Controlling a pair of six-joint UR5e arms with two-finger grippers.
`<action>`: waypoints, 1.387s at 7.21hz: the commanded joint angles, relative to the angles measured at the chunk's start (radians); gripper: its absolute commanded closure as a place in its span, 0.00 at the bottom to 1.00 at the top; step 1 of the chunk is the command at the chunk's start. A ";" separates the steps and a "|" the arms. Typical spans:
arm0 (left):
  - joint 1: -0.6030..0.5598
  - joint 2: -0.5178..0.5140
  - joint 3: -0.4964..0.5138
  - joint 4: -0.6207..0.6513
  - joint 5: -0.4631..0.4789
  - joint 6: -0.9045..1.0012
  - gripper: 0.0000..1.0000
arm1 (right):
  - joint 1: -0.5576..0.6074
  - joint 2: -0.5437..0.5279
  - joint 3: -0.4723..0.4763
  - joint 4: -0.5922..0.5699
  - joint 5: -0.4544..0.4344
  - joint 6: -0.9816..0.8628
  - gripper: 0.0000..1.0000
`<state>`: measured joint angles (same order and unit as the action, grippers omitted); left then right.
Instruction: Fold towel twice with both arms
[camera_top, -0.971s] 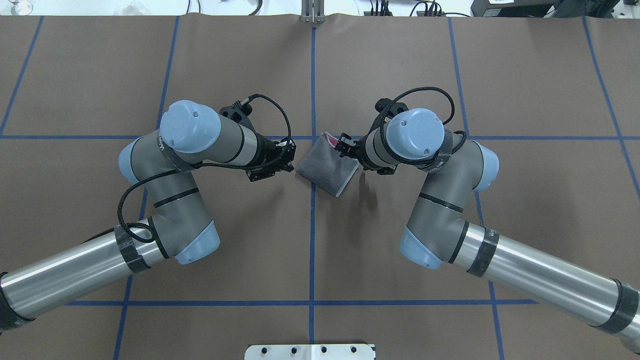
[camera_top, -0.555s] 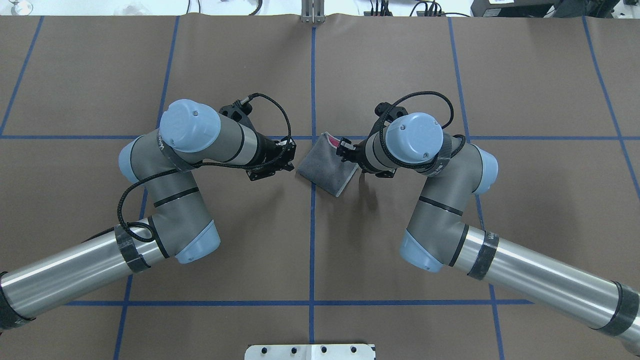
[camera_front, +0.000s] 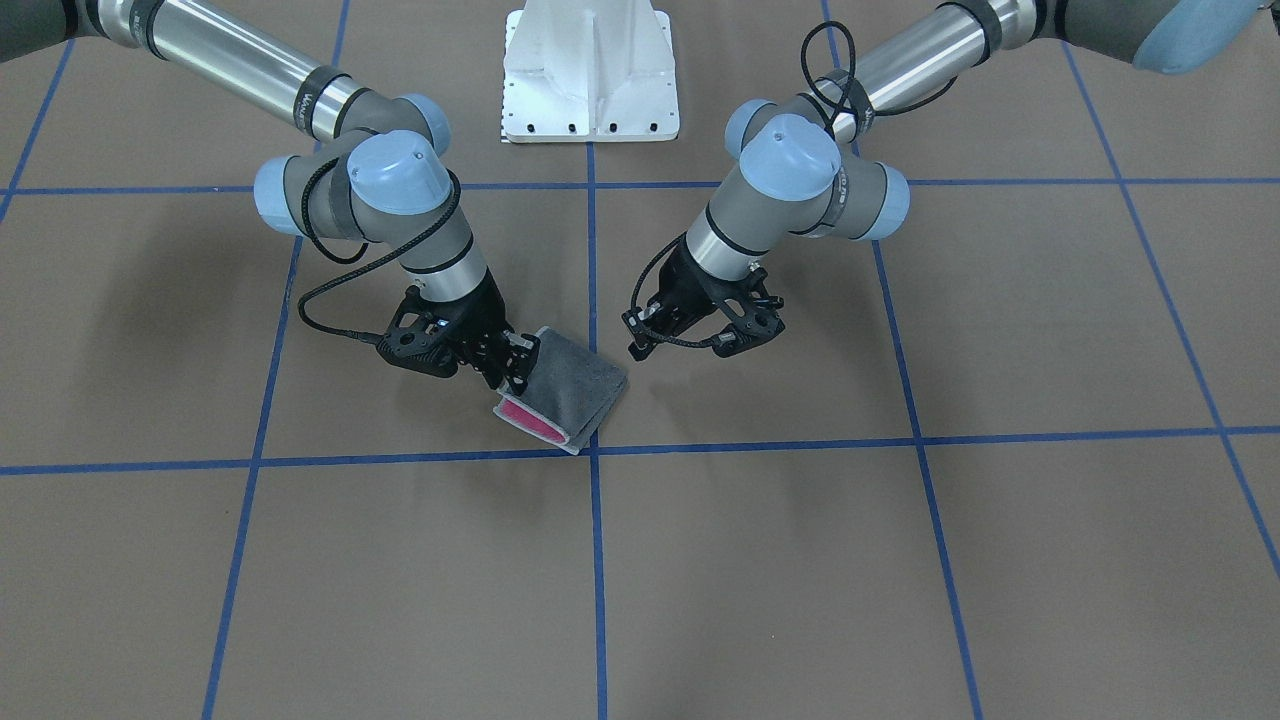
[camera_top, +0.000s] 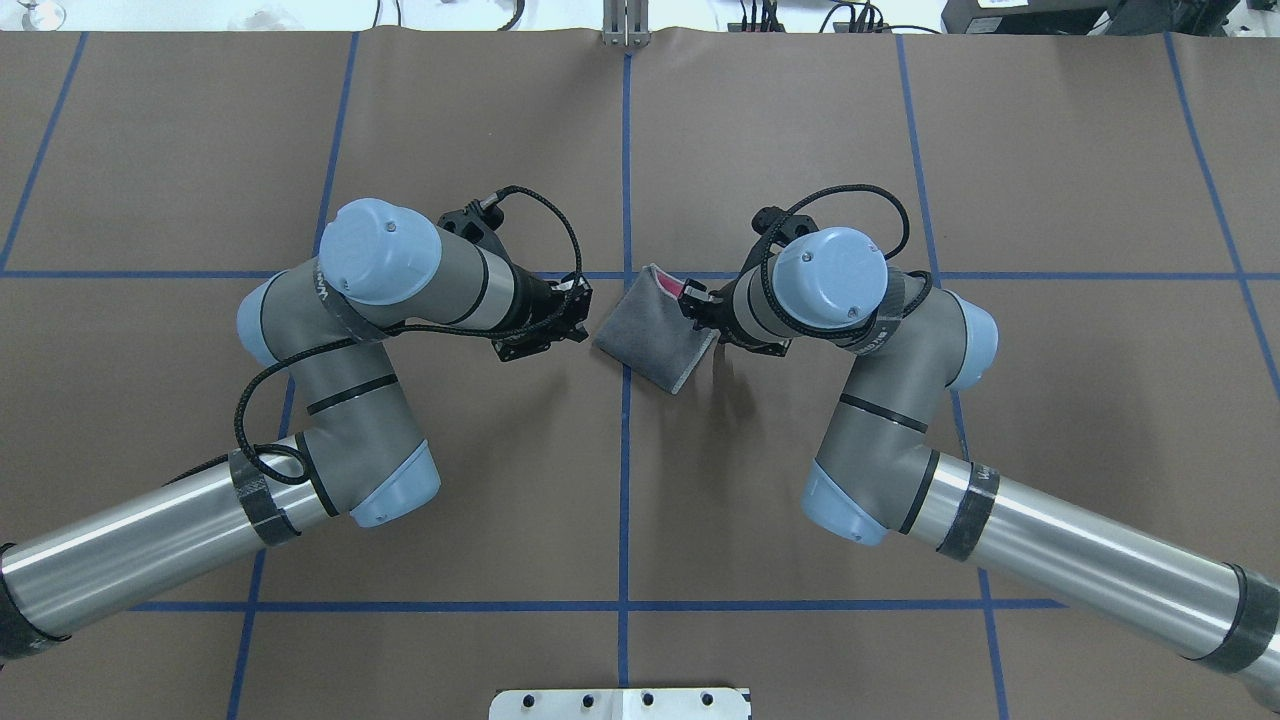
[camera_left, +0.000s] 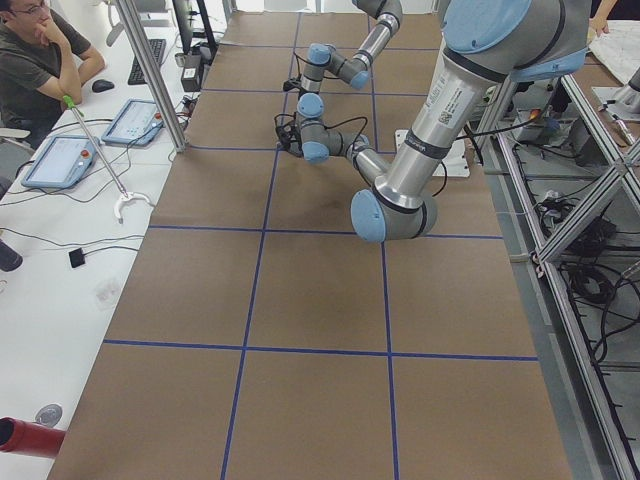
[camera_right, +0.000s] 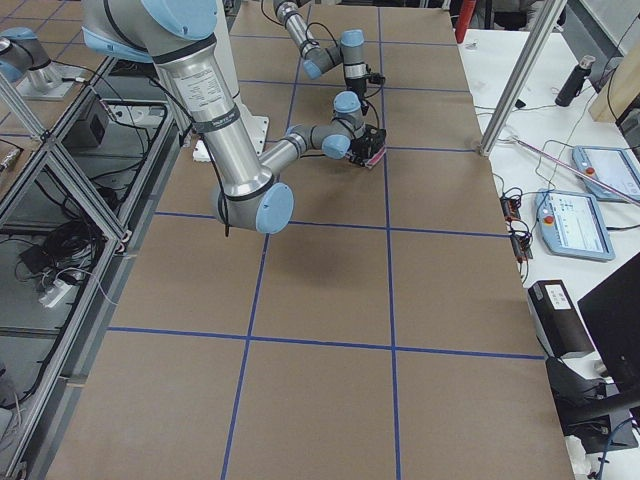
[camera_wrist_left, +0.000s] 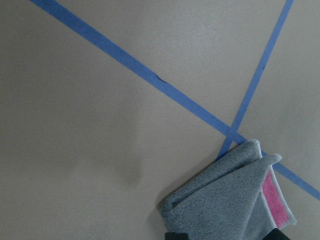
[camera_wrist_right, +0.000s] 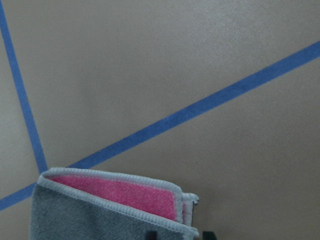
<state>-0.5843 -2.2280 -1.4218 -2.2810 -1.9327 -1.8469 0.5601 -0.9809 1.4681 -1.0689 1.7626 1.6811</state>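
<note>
Lying folded into a small thick terry square, dark grey outside with a pink strip and pale stitched hem showing, the towel (camera_top: 650, 330) sits at a crossing of blue tape lines (camera_top: 624, 480) on the matte brown table (camera_top: 200, 150). The right gripper (camera_front: 512, 365) meets its pink edge; whether it pinches, I cannot tell. The left gripper (camera_front: 636, 337) hangs just beside, fingers spread, empty.
</note>
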 joint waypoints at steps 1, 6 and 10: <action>0.001 0.001 0.001 0.000 0.000 0.000 1.00 | 0.001 0.001 0.001 0.001 0.000 -0.001 0.83; 0.004 0.001 0.003 0.000 0.003 -0.003 1.00 | 0.006 0.004 0.008 0.001 0.001 0.000 0.96; 0.006 0.001 0.004 0.000 0.004 -0.003 1.00 | 0.017 0.008 0.014 0.000 0.006 -0.012 1.00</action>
<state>-0.5784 -2.2273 -1.4175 -2.2810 -1.9283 -1.8500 0.5716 -0.9747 1.4814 -1.0676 1.7683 1.6711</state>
